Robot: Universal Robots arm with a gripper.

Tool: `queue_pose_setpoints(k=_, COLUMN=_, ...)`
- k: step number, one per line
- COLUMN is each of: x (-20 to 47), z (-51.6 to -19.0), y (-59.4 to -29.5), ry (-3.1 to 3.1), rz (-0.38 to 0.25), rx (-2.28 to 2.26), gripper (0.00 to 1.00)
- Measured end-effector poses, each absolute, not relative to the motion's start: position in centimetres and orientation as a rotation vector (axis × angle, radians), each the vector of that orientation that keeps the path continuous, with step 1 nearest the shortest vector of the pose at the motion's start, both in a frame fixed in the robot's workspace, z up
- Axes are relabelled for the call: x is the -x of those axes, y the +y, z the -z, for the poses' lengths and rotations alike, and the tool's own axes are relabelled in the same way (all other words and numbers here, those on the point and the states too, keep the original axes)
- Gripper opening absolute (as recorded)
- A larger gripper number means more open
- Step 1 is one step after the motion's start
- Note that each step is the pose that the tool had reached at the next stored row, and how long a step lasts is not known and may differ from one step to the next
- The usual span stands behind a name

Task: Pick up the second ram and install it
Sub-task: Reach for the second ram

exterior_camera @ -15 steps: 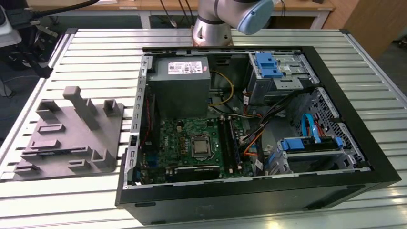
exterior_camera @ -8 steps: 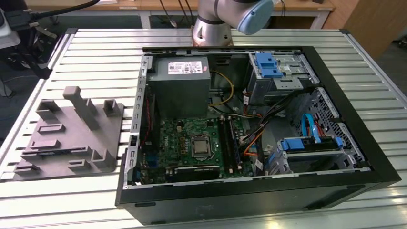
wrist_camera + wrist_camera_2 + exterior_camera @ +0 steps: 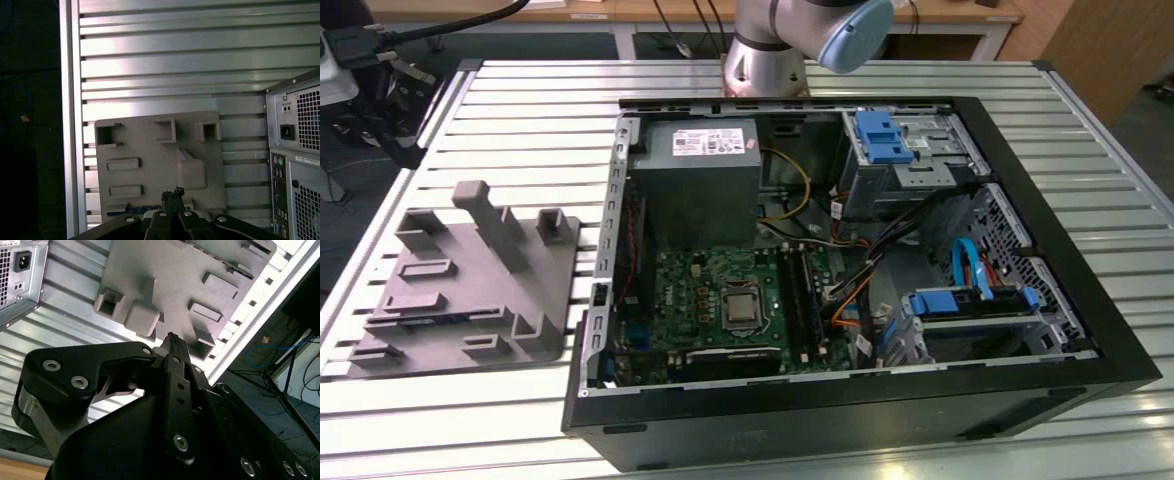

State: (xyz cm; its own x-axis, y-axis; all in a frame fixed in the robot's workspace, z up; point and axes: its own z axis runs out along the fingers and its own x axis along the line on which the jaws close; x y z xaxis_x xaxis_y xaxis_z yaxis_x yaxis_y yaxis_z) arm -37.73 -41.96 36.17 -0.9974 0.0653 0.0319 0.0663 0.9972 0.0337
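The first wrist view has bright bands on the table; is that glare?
Yes: in the first wrist view light glares off the ribbed metal table; in the second wrist view the gripper looks dark against its washed-out slats.

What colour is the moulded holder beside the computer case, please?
The moulded holder is grey, best in the exterior view.

An open black computer case [image 3: 854, 410] lies on a slatted metal worktop [image 3: 520, 100]. Inside it are a green motherboard [image 3: 700, 300], a grey power supply [image 3: 700, 175] and blue drive brackets [image 3: 881, 135]. Beside the case, on the exterior view's left, a grey moulded holder [image 3: 480, 290] carries the second ram [image 3: 438, 321], a thin bluish stick. The robot arm's base [image 3: 767, 60] stands at the worktop's far edge.
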Motion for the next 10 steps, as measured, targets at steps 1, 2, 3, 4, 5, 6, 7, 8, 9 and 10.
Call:
queue_pose_setpoints(k=1, x=37.76, z=-36.14, y=-41.97, ry=-3.109, rz=0.054, rx=0.102, gripper=0.10)
queue_pose_setpoints(k=2, x=37.78, z=-36.11, y=-41.99, ry=-3.109, rz=0.054, rx=0.102, gripper=0.10)
queue_pose_setpoints(k=3, x=37.82, z=-36.07, y=-42.02, ry=-3.109, rz=0.054, rx=0.102, gripper=0.10)
queue_pose_setpoints(k=4, x=37.85, z=-36.02, y=-42.06, ry=-3.109, rz=0.054, rx=0.103, gripper=0.10)
queue_pose_setpoints(k=5, x=37.88, z=-35.98, y=-42.11, ry=-3.108, rz=0.054, rx=0.103, gripper=0.10)
queue_pose_setpoints(k=6, x=37.92, z=-35.93, y=-42.19, ry=-3.109, rz=0.054, rx=0.102, gripper=0.10)
queue_pose_setpoints(k=7, x=37.96, z=-35.87, y=-42.29, ry=-3.109, rz=0.054, rx=0.102, gripper=0.10)
queue_pose_setpoints(k=8, x=37.99, z=-35.82, y=-42.39, ry=-3.109, rz=0.054, rx=0.102, gripper=0.10)
queue_pose_setpoints(k=9, x=38.02, z=-35.76, y=-42.50, ry=-3.109, rz=0.054, rx=0.102, gripper=0.10)
queue_pose_setpoints(k=10, x=38.04, z=-35.71, y=-42.60, ry=-3.109, rz=0.054, rx=0.102, gripper=0.10)
